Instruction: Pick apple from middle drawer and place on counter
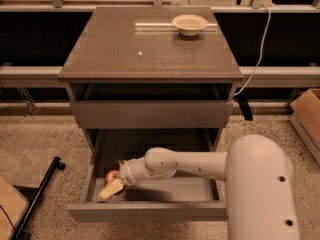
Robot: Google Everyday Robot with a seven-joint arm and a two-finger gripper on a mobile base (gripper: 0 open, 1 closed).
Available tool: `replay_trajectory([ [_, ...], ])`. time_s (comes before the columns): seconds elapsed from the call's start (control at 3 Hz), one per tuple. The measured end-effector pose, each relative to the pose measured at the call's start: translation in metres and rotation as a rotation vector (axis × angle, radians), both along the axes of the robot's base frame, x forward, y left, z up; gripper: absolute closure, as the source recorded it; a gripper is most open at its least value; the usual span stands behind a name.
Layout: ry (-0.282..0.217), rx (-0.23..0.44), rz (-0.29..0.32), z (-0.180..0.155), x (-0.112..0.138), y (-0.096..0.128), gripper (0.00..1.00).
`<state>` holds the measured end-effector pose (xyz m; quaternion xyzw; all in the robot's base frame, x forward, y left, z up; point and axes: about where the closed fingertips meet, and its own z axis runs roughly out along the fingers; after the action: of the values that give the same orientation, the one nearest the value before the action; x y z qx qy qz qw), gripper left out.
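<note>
Down in the middle drawer [150, 212], gripper [111, 179] fingers [111, 189] apart, apple [111, 174] between them.

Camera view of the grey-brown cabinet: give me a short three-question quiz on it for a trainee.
1. True or false: the small round red apple lies on the glossy grey-brown counter.
2. Where is the shallow cream bowl? A: in the open drawer. B: towards the back of the counter. C: on the speckled floor.
3. Fill in: the robot's gripper is down inside the open, wide grey-brown middle drawer, near the picture's ____ end, close beside the apple.

Key: 1 false, the apple is in the middle drawer. 2 B. 3 left.
</note>
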<state>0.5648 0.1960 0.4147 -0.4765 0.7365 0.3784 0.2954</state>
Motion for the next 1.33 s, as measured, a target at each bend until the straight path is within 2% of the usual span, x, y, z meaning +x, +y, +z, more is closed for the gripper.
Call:
replay_trajectory([
  [0.33, 0.037, -0.003, 0.004, -0.027, 0.004, 0.012, 0.0],
  [0.67, 0.056, -0.004, -0.019, -0.038, 0.008, 0.008, 0.19],
  [1.33, 0.069, -0.026, -0.091, -0.035, 0.004, -0.021, 0.64],
])
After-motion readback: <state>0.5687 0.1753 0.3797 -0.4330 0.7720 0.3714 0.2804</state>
